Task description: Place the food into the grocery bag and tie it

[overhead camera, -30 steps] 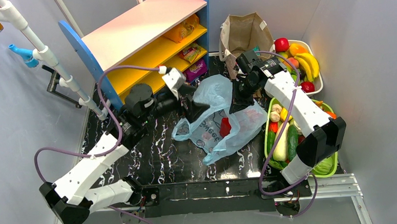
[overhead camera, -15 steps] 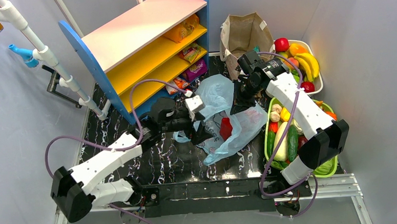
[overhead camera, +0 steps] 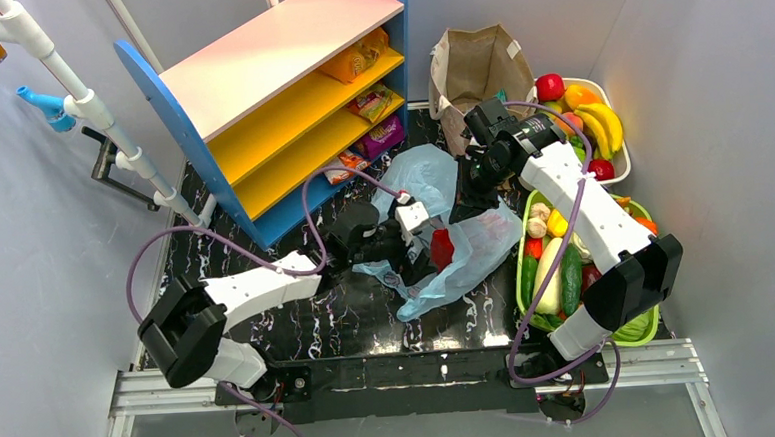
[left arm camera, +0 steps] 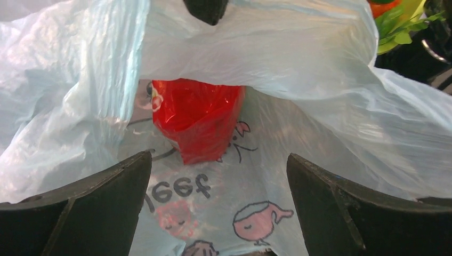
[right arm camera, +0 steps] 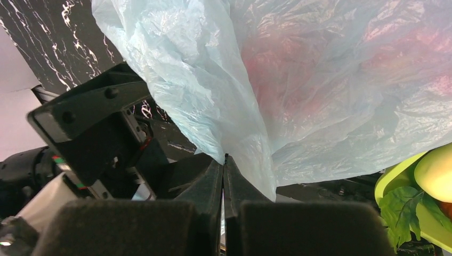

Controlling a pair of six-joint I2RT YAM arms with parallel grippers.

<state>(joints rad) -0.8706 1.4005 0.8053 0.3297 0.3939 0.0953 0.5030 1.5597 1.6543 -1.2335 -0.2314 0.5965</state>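
— One red packet [left arm camera: 197,114] inside the grocery bag [left arm camera: 298,53], right? Getting just a red patch next to the left fingers from the top cam.

— Yep, way clearer from the left wrist: lying on the bag's lower layer, tucked under an overhanging fold at the mouth. Left gripper [left arm camera: 218,162] spread wide in front of it, holding nothing. Hard to judge that spread from above. Right gripper [right arm camera: 224,170] clamped tight on a gathered bit of the bag's film, only obvious on its own cam.

— Any writing?

— Black lettering on the bag plus little pink cartoon critters. Looks back to front, so probably printed on the other side; not readable for sure.
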